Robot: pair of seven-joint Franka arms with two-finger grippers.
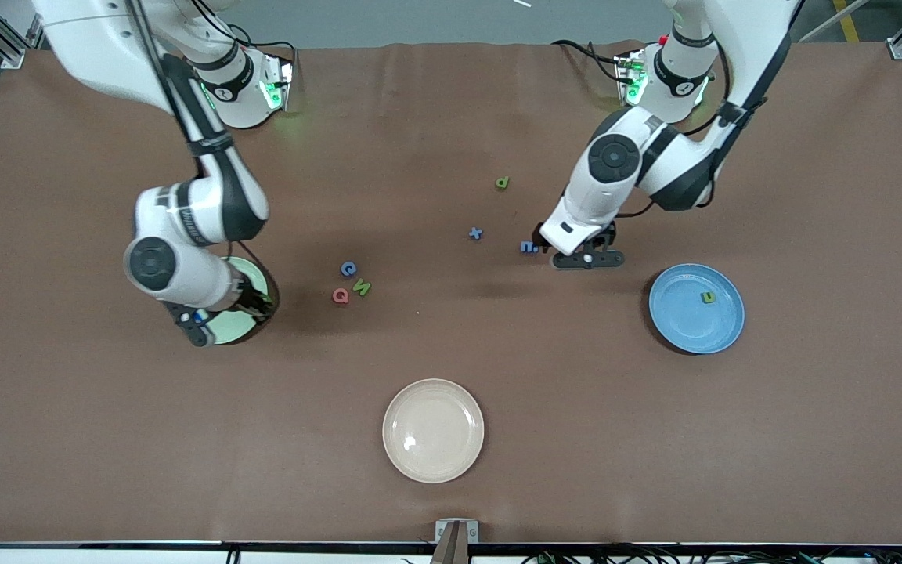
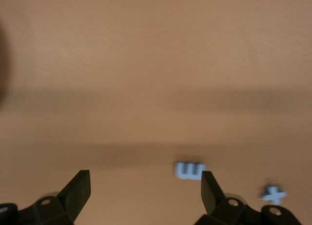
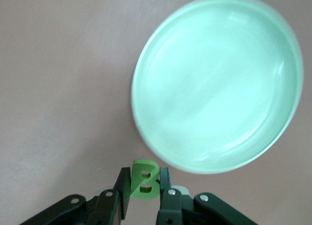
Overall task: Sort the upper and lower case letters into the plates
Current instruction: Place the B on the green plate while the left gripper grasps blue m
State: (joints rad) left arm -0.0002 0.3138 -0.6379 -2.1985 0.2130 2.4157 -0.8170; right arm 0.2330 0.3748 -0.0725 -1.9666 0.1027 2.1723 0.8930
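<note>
My right gripper (image 3: 145, 198) has its fingers (image 3: 123, 191) clamped on a green letter B (image 3: 144, 184), up in the air just beside the rim of the mint green plate (image 3: 214, 84); front view shows that gripper (image 1: 212, 313) over the plate's (image 1: 251, 274) edge, toward the right arm's end of the table (image 1: 106, 439).

My left gripper (image 2: 146, 193) has fingers (image 2: 78, 191) spread wide, holding nothing, well above the bare table with a pale blue letter m (image 2: 189, 170) just beside one finger and a small blue x (image 2: 273, 194) a bit further off. In the front view the left gripper (image 1: 586, 254) sits next to that m (image 1: 528, 247), x (image 1: 475, 233) nearby.

Blue plate (image 1: 682, 329) toward the left arm's end, one green letter (image 1: 708, 297) in it.

Loose on the table: green d (image 1: 502, 183) off on its own; blue letter (image 1: 348, 269), red Q (image 1: 340, 295), green N (image 1: 362, 288) clustered together. Cream plate (image 1: 433, 430) nearest the front camera.
</note>
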